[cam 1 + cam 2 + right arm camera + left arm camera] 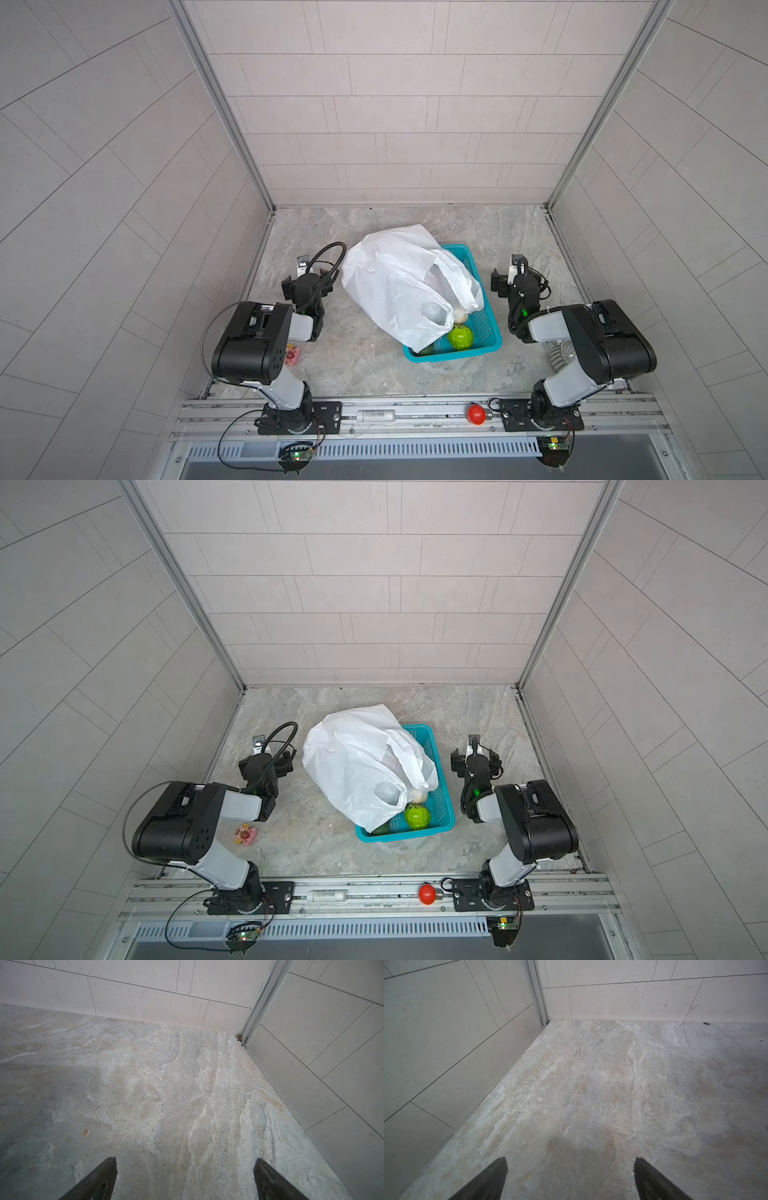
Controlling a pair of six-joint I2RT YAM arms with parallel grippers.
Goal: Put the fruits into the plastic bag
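In a top view the teal basket (484, 329) sits mid-table on the marble table (353, 370), and the plastic bag (395, 282) lies slumped over the basket's far and left parts, spilling past its left rim onto the stone. The bag's long axis runs slantwise from far-left of the basket to its near end, with the loop handles and mouth pointing toward the basket's near-right. Inside the basket's near end lie the bright green bumpy ball (460, 336), the cream knobbly ball (460, 318) at the bag's mouth, and the dark green avocado (426, 350) half under the bag's edge. In a top view the left gripper (266, 764) hangs left of the basket and the right gripper (476, 762) right of it, each clear of bag and basket, with bare stone beyond the basket up to the back wall; a pink trinket (245, 835) lies well left of the basket. In the left wrist view the left gripper (570, 1160) has its fingers spread wide with nothing between them, over bare stone that runs to a wall corner. In the right wrist view the right gripper (186, 1159) is likewise spread and empty, with the side wall close along one edge.
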